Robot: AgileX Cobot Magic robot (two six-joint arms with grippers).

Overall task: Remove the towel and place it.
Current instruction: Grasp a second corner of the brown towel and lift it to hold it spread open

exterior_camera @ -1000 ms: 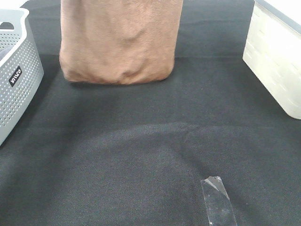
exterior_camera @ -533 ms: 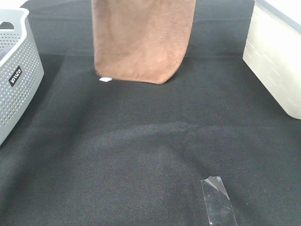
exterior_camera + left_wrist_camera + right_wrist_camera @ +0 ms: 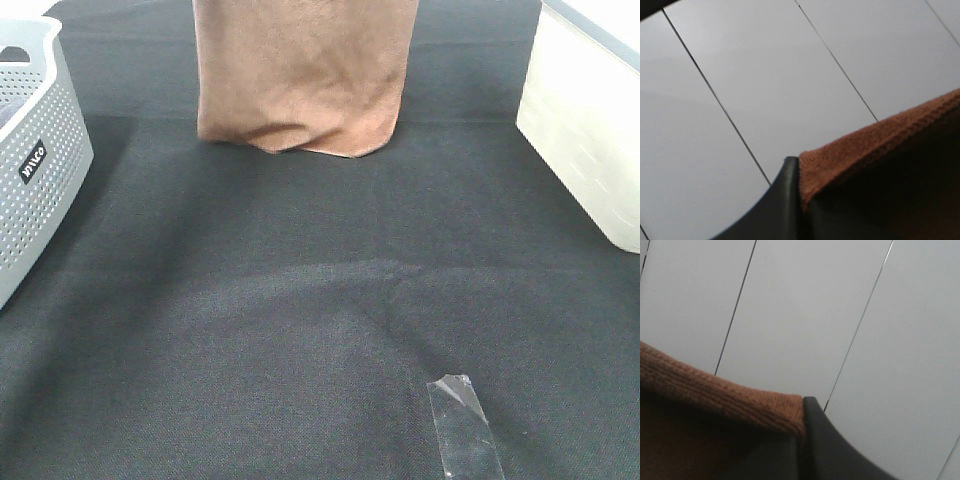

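Holding the towel (image 3: 300,75) up by its top hem, we judge ourselves to be in the carrying step, with the placing not yet done. The left end effector (image 3: 799,200) is closed tight on one upper corner and the right end effector (image 3: 802,450) is closed tight on the other. In each wrist view the knitted hem runs straight into the pinch against a dark finger. The cloth hangs as a flat sheet below both end effectors. In the high view, which shows neither end effector, its lower edge seems to meet the table (image 3: 300,330) in a small fold, far back from the camera. A grey basket (image 3: 40,150) stands out beyond the left end effector's side and a white bin (image 3: 590,130) beyond the right one's. Both are well apart from the cloth. We cannot tell from the task where the towel should end up. Next, we think, both end effectors must travel together at the same height, so the hem stays level, and bring the sheet over the chosen spot. Then they should lower it and lay it flat before either lets go. Letting one side go early would likely drop the cloth in a heap.
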